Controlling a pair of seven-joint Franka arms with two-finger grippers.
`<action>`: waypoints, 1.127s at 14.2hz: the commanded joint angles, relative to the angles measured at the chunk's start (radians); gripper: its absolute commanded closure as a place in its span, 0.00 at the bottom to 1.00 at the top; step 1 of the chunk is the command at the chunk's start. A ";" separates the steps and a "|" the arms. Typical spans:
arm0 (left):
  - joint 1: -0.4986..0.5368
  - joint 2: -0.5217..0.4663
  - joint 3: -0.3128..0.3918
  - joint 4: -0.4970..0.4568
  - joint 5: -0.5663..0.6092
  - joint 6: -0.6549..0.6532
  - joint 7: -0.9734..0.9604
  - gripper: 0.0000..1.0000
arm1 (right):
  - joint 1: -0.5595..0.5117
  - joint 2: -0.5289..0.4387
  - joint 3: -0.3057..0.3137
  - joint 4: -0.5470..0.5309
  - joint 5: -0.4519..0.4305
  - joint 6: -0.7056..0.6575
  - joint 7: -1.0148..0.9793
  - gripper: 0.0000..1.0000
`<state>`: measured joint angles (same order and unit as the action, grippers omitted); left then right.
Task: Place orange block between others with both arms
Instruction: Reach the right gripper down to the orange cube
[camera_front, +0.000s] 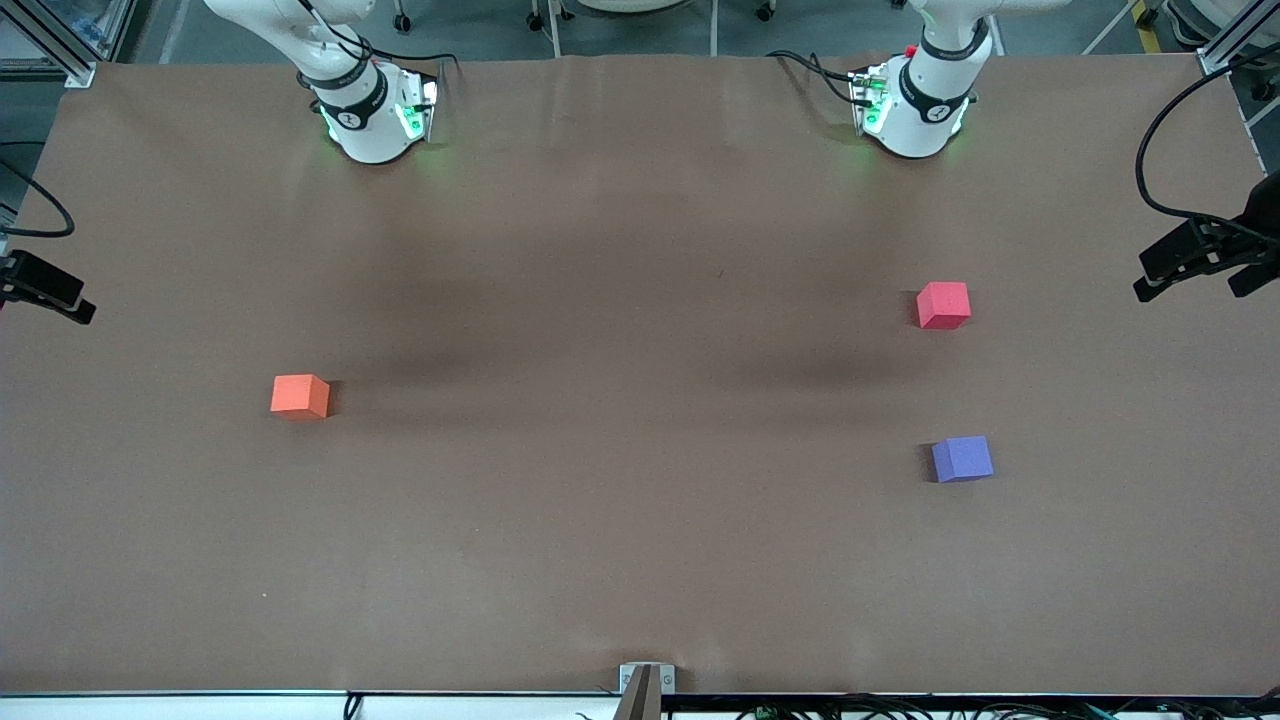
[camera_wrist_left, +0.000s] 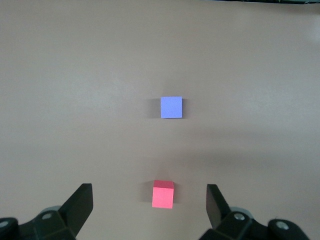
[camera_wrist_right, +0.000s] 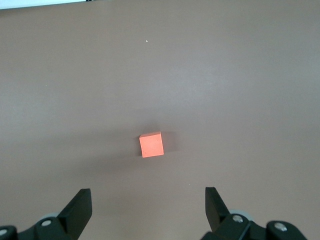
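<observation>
Orange block (camera_front: 299, 396) at the right arm's end, well apart from red-pink cube (camera_front: 943, 305) and purple-blue cube (camera_front: 962, 459); right gripper (camera_wrist_right: 148, 212) and left gripper (camera_wrist_left: 149, 210) high above, fingers spread, empty; risk: fumbled handover, or nudging either cube.

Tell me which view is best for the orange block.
Right wrist view: the orange block sits alone on the table, central and largest, above the open right gripper. The front view shows it smaller, toward the right arm's end of the table. The left wrist view does not show it.
</observation>
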<state>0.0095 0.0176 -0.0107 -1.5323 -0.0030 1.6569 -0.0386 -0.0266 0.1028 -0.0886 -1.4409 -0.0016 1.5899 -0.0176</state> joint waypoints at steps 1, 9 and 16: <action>0.001 -0.005 -0.002 0.009 -0.017 -0.003 -0.006 0.00 | 0.005 -0.032 0.000 -0.051 -0.017 0.002 -0.008 0.00; 0.000 -0.007 -0.009 0.008 0.000 -0.014 -0.038 0.00 | -0.004 0.026 -0.002 -0.143 -0.017 0.034 -0.010 0.00; 0.001 -0.008 -0.009 0.004 0.000 -0.011 -0.038 0.00 | 0.005 0.263 0.000 -0.200 -0.006 0.077 -0.010 0.00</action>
<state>0.0060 0.0176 -0.0144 -1.5310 -0.0031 1.6555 -0.0661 -0.0268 0.3049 -0.0897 -1.6431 -0.0031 1.6514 -0.0191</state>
